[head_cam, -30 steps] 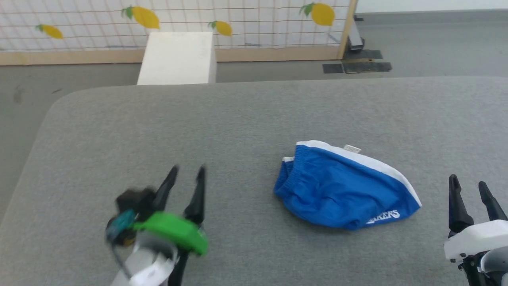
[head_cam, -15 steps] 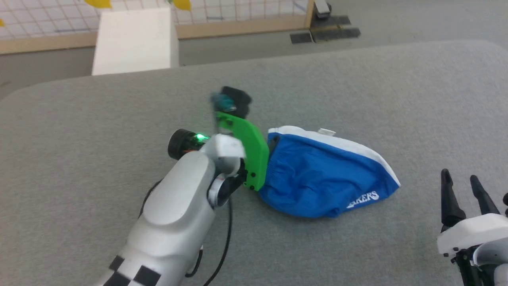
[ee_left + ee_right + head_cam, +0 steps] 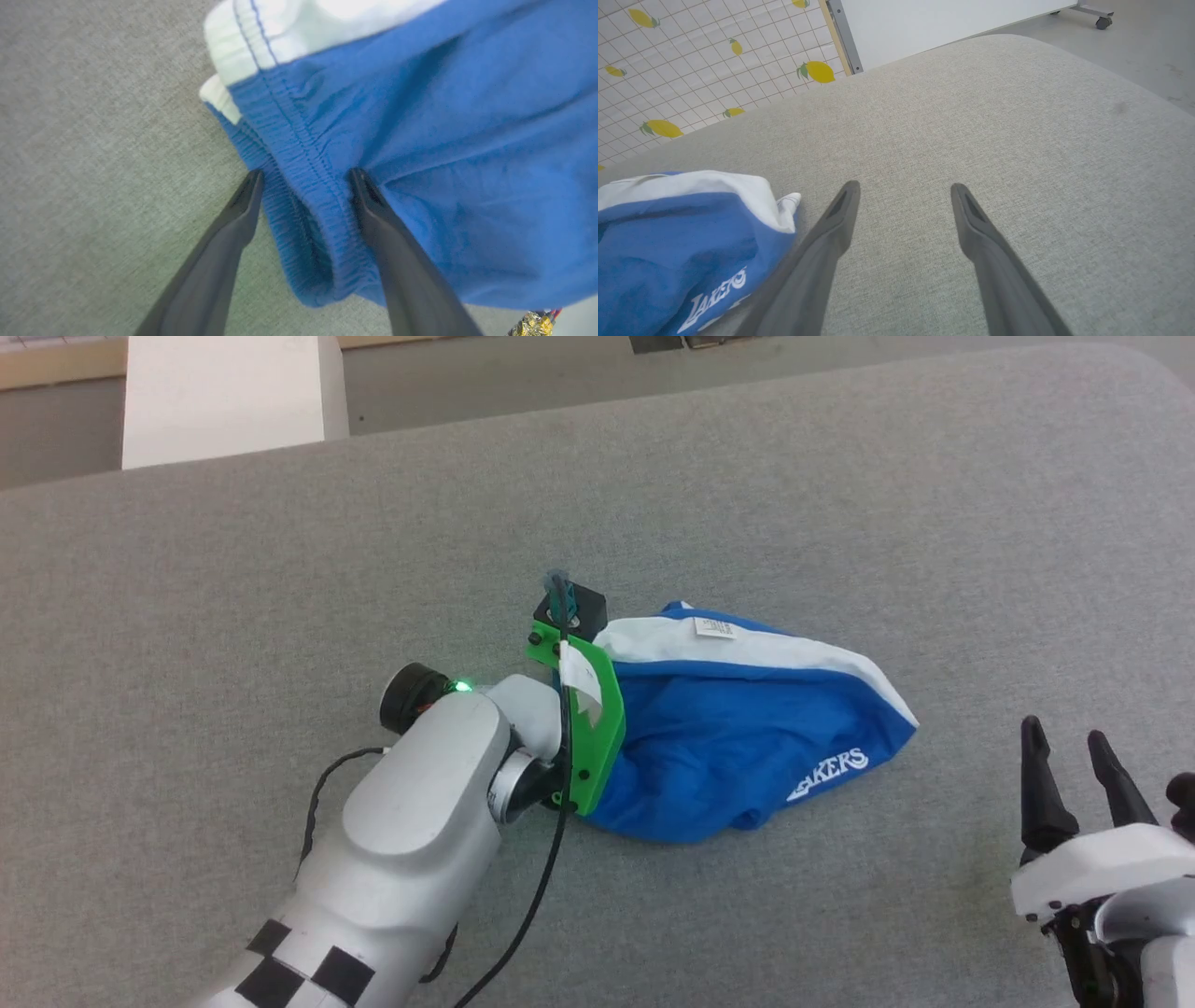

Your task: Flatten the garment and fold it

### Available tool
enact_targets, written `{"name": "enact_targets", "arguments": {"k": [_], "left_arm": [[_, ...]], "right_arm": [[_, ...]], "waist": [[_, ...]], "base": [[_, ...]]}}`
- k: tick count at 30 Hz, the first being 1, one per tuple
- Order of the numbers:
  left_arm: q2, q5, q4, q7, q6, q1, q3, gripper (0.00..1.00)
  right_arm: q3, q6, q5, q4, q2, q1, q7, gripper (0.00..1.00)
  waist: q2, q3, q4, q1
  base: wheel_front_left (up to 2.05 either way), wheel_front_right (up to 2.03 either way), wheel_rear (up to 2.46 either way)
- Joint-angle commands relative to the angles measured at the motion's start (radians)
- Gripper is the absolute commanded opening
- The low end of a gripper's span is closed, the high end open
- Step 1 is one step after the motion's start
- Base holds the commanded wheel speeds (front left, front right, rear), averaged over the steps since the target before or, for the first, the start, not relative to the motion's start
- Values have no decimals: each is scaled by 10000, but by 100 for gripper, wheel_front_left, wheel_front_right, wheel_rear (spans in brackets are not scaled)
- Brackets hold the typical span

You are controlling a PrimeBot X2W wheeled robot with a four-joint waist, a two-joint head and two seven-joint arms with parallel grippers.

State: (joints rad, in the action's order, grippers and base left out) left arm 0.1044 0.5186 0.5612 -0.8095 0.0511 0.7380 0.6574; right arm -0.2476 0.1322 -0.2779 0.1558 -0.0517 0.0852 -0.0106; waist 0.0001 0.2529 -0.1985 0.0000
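Observation:
The garment (image 3: pixel 747 747), bright blue shorts with a white side band, white lettering and a small tag, lies bunched on the grey padded table (image 3: pixel 840 476). In the left wrist view my left gripper (image 3: pixel 306 175) stands open, its two dark fingers straddling the gathered elastic waistband (image 3: pixel 299 154) at the garment's left end, one finger on the table side, one on the blue fabric. In the head view its green wrist mount (image 3: pixel 593 728) hides those fingers. My right gripper (image 3: pixel 1064 733) is open and holds nothing, low at the right, apart from the garment (image 3: pixel 668 242).
A white box (image 3: pixel 224 392) stands beyond the table's far left edge. A lemon-patterned grid screen (image 3: pixel 691 70) is behind the table. The table's rounded far right corner (image 3: pixel 1064 51) drops to grey floor. A black cable (image 3: pixel 532 915) trails along my left arm.
My left arm swung from the table's lower left to the garment's waistband, which now lies between its open fingers. The head camera tilted down. The right gripper moved slightly down and sideways.

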Motion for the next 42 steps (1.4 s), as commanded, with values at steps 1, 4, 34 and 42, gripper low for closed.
{"name": "enact_targets", "arguments": {"k": [1, 4, 34, 42], "left_arm": [[13, 56, 89, -74, 41, -229, 67, 0], [-31, 231, 4, 80, 93, -334, 8, 0], [1126, 2872, -3284, 2637, -2242, -5428, -3853, 100], [1245, 2480, -4184, 6413, -1184, -5879, -5060, 100]], "right_arm": [[58, -15, -61, 40, 14, 221, -98, 100], [140, -15, -27, 114, 14, 315, -122, 100], [463, -15, 421, -252, 14, -362, 715, 100], [700, -15, 377, -251, 14, -379, 768, 100]], "waist": [[-1, 50, 81, 0], [-1, 14, 231, 0], [-1, -1679, 3222, 0], [-1, -1762, 3001, 0]], "base": [[0, 0, 0], [0, 0, 0], [0, 0, 0], [0, 0, 0]]}}
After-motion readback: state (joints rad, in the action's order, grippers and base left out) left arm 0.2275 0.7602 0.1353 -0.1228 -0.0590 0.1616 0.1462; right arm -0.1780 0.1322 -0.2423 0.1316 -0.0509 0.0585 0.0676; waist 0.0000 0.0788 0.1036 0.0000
